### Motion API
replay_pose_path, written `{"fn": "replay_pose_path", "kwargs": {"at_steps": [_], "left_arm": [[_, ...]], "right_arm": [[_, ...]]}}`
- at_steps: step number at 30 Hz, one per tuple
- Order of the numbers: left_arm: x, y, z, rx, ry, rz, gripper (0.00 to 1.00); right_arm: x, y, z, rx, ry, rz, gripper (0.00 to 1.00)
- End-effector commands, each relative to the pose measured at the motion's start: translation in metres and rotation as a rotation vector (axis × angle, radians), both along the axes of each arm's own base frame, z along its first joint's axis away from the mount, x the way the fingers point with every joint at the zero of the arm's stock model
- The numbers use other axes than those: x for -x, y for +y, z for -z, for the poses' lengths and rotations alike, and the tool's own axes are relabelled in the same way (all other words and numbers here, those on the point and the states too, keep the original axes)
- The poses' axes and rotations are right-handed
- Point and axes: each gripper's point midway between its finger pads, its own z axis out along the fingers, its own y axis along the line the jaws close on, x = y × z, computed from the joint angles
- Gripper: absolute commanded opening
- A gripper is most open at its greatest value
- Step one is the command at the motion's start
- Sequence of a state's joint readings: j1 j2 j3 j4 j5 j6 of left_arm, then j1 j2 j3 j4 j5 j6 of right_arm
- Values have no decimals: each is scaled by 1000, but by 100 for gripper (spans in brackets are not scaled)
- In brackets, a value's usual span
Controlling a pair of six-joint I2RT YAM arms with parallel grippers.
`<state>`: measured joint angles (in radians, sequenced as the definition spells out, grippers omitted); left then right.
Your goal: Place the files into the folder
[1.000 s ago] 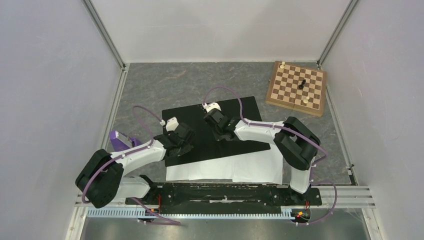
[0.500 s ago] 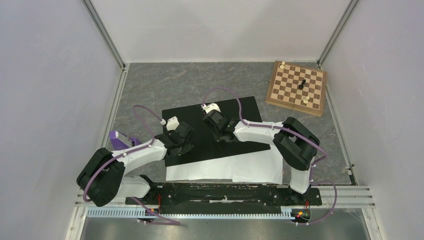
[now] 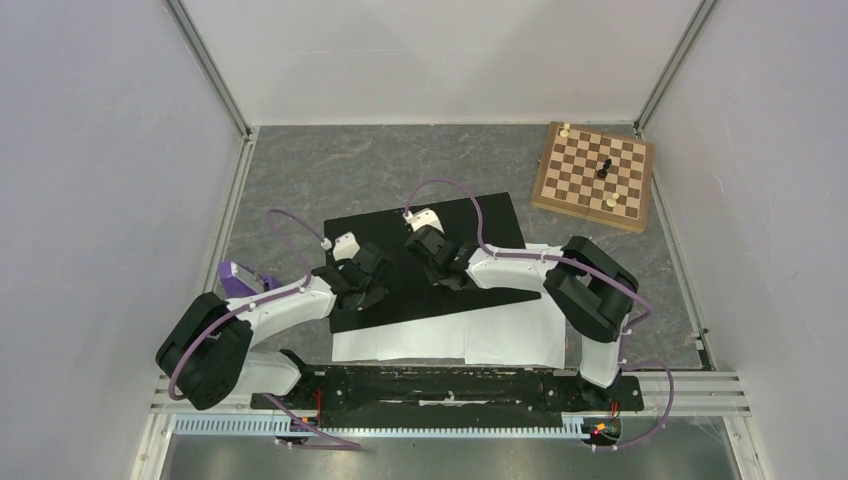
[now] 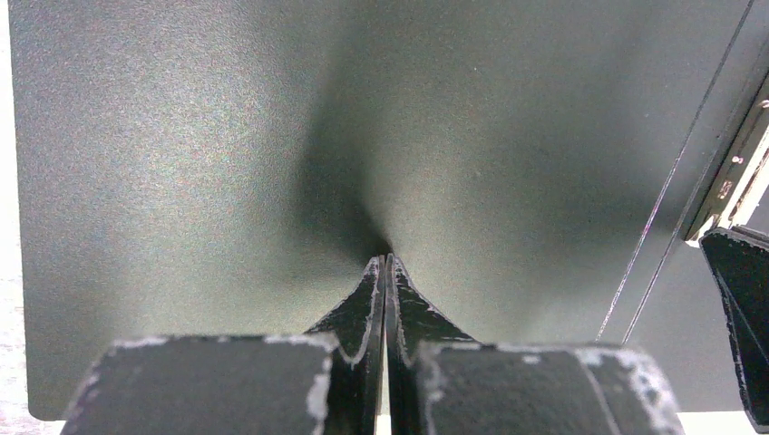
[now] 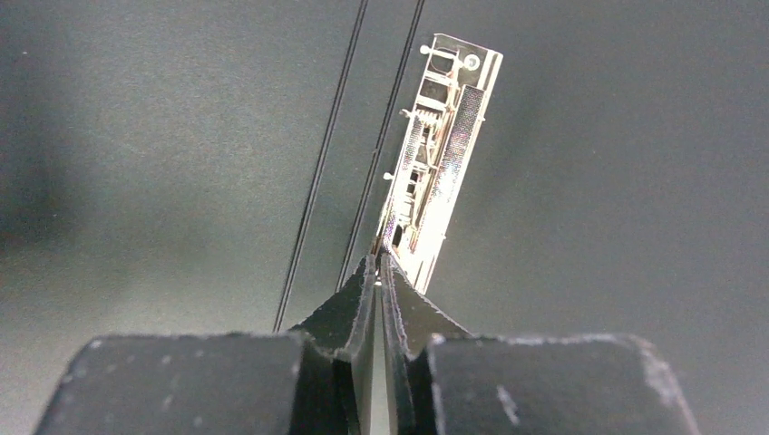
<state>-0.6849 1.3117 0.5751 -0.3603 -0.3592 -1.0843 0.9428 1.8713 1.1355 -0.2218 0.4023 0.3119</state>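
Note:
The folder (image 3: pixel 495 215) lies open on the table with its black inner faces up. Its near edge overlaps the files (image 3: pixel 450 345), white sheets spread by the arm bases. My left gripper (image 3: pixel 368 283) is shut, its tips (image 4: pixel 385 258) pressed on the folder's left inner face (image 4: pixel 181 136). My right gripper (image 3: pixel 445 268) is shut too, and its tips (image 5: pixel 379 258) touch the near end of the metal clip (image 5: pixel 444 136) beside the spine creases (image 5: pixel 326 163). That clip (image 4: pixel 739 172) also shows at the right edge of the left wrist view. Neither gripper holds a sheet.
A wooden chessboard (image 3: pixel 592 177) with a few pieces sits at the back right. A purple object (image 3: pixel 237 278) lies left of the left arm. Grey walls with metal rails enclose the table on three sides.
My right gripper has slid a little to the left along the folder and its jaws have narrowed slightly. The left gripper has edged slightly away. The folder and the files lie as before.

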Motion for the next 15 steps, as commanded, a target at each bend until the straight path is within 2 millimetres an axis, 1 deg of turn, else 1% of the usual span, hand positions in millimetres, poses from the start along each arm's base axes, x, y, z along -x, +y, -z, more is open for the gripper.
{"fn": "replay_pose_path", "kwargs": {"at_steps": [1, 5, 9, 12, 15], "left_arm": [[17, 23, 21, -89, 75, -67, 2], [19, 26, 26, -89, 97, -76, 2], [20, 26, 28, -82, 104, -75, 2], [19, 25, 28, -81, 104, -76, 2], [19, 25, 28, -82, 105, -76, 2]], "right_arm": [[17, -68, 42, 271, 55, 91, 6], [19, -85, 50, 350, 51, 115, 5], [21, -91, 52, 359, 51, 130, 5], [19, -88, 45, 341, 35, 137, 5], [14, -80, 31, 302, 16, 134, 5]]}}
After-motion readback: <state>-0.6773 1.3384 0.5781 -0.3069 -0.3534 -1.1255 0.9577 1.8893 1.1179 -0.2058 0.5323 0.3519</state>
